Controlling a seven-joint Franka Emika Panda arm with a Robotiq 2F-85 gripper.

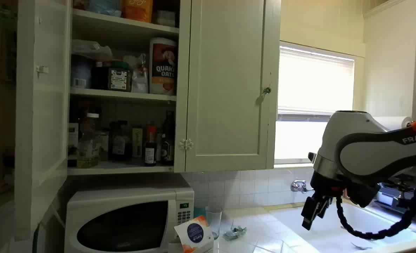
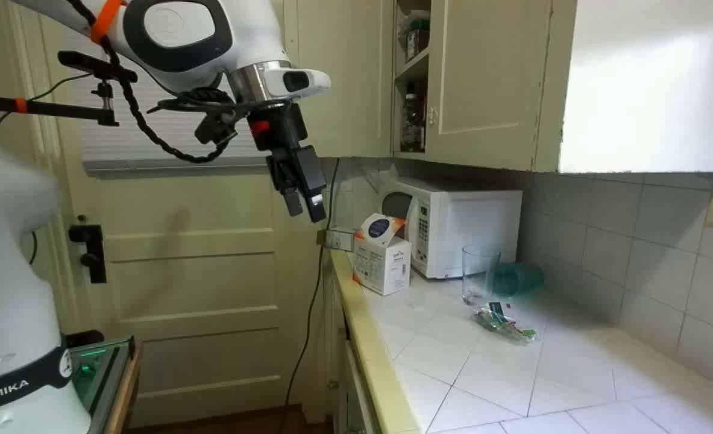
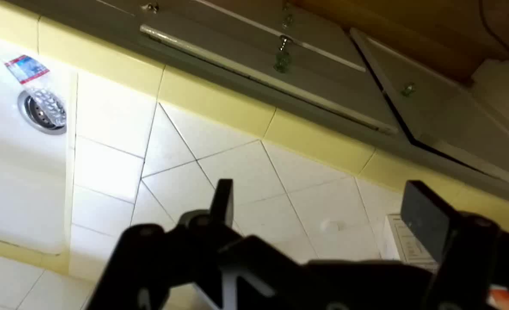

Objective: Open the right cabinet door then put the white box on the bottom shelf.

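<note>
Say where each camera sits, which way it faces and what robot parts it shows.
In an exterior view: before the cabinet, facing the closed right cabinet door; arm and gripper at right.
In an exterior view: higher than the counter, looking along it toward the microwave and a room door; robot base, arm and gripper at left.
Wrist view: carried by the arm, looking down at the sink and counter; only the open gripper shows.
Both exterior views share the right cabinet door, microwave and white box.

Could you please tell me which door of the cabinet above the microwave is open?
The left door, swung out so that stocked shelves show; the right door is shut.
</note>
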